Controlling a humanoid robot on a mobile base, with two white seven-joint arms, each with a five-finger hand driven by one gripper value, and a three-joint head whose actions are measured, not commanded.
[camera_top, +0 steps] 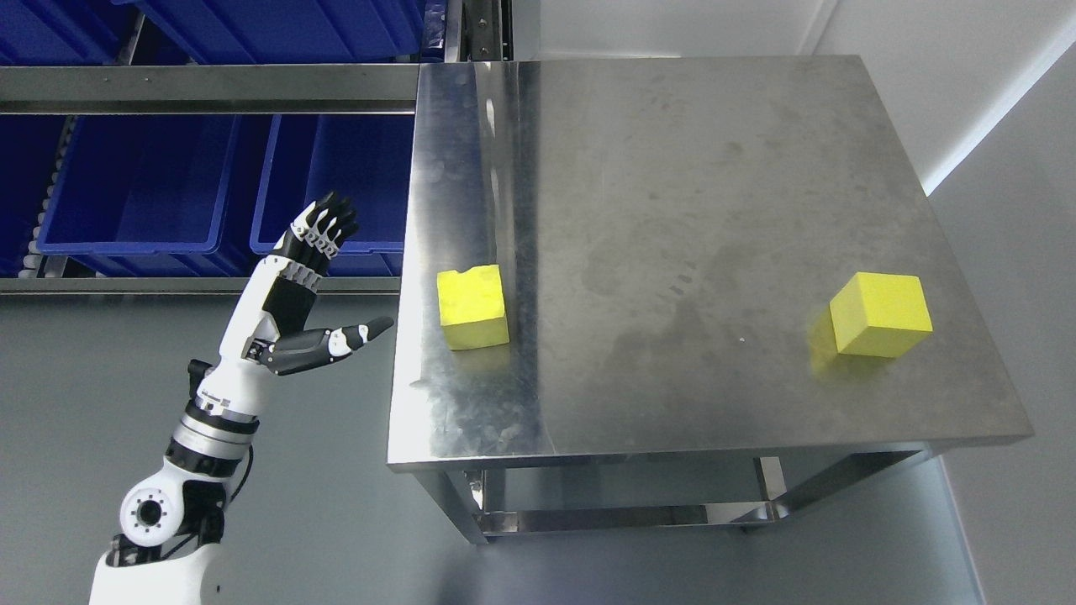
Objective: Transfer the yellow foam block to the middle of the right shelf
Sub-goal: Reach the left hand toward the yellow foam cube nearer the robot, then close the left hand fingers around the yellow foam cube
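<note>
Two yellow foam blocks rest on a steel table point(672, 210). One block point(472, 306) sits near the table's left edge, with a notch in its top. The other block point(880, 314) sits near the right edge. My left hand point(336, 281) hovers off the table's left side, open, fingers pointing up and thumb stretched toward the left block. It holds nothing and stays a short gap from the table edge. The right arm is out of view.
Blue plastic bins point(151, 185) fill a metal rack point(202, 88) at the upper left, behind my left hand. Grey floor lies below and left of the table. A white wall runs along the right side.
</note>
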